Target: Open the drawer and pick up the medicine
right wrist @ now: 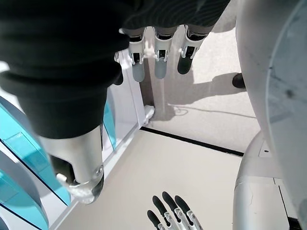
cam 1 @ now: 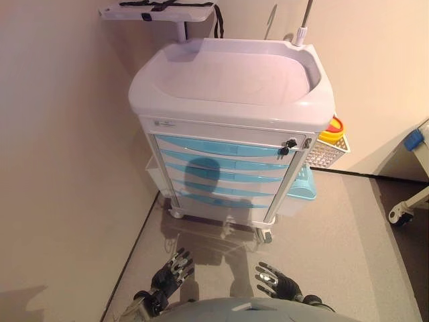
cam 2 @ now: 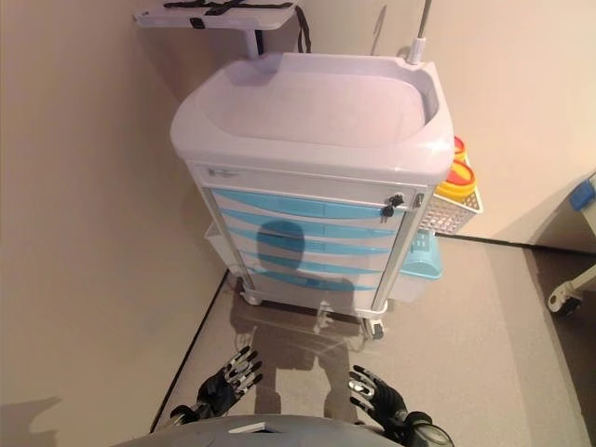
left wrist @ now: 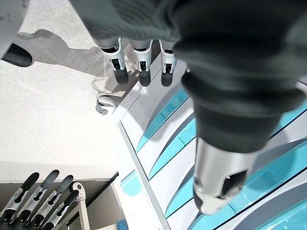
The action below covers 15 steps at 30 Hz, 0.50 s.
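A white medical cart (cam 1: 231, 74) stands in front of me against the left wall, with several light blue drawers (cam 1: 221, 164) in its front, all shut. A lock with a key (cam 1: 290, 143) sits at the top right of the drawer stack. No medicine shows in any view. My left hand (cam 1: 171, 272) and right hand (cam 1: 276, 282) hang low over the floor, well short of the cart, fingers straight and holding nothing. In the left wrist view the fingers (left wrist: 140, 62) point toward the drawer fronts (left wrist: 168, 139).
A white wire basket (cam 1: 327, 153) holding a yellow and red container hangs on the cart's right side, above a light blue bin (cam 1: 303, 184). A small shelf (cam 1: 157, 10) and a pole (cam 1: 301, 27) stand behind the cart. A castor (cam 1: 401, 215) of other furniture is at right.
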Motion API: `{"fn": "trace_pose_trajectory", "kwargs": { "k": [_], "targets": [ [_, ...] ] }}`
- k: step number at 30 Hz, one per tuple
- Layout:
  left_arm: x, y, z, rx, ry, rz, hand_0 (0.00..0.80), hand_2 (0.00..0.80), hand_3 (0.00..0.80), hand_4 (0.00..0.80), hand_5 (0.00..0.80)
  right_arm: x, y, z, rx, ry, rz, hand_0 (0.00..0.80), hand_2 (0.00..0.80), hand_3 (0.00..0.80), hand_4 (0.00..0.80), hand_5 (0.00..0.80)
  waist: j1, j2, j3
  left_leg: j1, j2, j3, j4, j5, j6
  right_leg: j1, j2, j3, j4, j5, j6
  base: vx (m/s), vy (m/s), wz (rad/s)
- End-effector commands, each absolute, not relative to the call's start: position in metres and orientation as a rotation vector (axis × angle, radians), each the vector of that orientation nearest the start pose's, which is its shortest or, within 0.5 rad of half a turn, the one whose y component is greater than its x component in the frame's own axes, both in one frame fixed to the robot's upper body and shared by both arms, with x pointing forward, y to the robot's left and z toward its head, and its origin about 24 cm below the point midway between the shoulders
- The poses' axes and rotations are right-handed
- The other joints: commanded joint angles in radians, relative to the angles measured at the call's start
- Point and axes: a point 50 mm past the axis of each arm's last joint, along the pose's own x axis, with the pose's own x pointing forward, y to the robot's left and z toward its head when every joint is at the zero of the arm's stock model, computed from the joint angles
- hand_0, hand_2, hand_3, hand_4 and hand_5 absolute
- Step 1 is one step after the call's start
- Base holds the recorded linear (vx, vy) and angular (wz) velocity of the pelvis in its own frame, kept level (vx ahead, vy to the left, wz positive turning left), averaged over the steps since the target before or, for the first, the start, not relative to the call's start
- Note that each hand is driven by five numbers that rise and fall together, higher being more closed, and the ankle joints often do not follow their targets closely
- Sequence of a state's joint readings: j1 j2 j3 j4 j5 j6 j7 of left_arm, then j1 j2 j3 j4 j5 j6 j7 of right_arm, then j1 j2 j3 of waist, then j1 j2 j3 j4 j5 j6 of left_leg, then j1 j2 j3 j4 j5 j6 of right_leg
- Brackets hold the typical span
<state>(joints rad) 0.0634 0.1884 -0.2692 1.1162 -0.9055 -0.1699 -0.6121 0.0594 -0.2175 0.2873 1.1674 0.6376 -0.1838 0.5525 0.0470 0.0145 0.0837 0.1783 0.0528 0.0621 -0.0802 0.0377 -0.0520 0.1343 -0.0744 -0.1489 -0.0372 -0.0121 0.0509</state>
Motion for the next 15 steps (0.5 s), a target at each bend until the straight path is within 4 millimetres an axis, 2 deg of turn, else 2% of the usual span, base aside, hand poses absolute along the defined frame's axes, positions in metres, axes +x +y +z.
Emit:
{"fn": "trace_pose_trajectory", "kwargs": {
  "k": [1,6,15],
  "targets": [
    [0.1212,0.1721,-0.1462,-0.771,0.763,-0.093,0.0,0.0,0.0,0.0,0.0,0.1177,-0.1843,-0.1477,0.43,0.888,0.267,0.0,0.0,0.0,0.0,0.0,-0.006,-0.023,0.011,-0.057,-0.048,-0.037,0.033,-0.033,-0.003,-0.013,-0.02,-0.044,0.003,0.045,0.052,0.0,0.0,0.0],
    [0.1198,0.1716,-0.1463,-0.825,0.753,-0.08,0.0,0.0,0.0,0.0,0.0,0.1179,-0.183,-0.1478,0.428,0.89,0.271,0.0,0.0,0.0,0.0,0.0,-0.005,-0.024,0.011,-0.058,-0.047,-0.037,0.032,-0.033,-0.005,-0.012,-0.018,-0.043,0.001,0.045,0.051,0.0,0.0,0.0],
    [0.1191,0.1699,-0.1467,-0.812,0.757,-0.09,0.0,0.0,0.0,0.0,0.0,0.1176,-0.182,-0.1484,0.433,0.895,0.27,0.0,0.0,0.0,0.0,0.0,-0.003,-0.025,0.013,-0.052,-0.046,-0.038,0.033,-0.036,-0.004,-0.009,-0.02,-0.041,0.004,0.043,0.051,0.0,0.0,0.0]
  ]
}}
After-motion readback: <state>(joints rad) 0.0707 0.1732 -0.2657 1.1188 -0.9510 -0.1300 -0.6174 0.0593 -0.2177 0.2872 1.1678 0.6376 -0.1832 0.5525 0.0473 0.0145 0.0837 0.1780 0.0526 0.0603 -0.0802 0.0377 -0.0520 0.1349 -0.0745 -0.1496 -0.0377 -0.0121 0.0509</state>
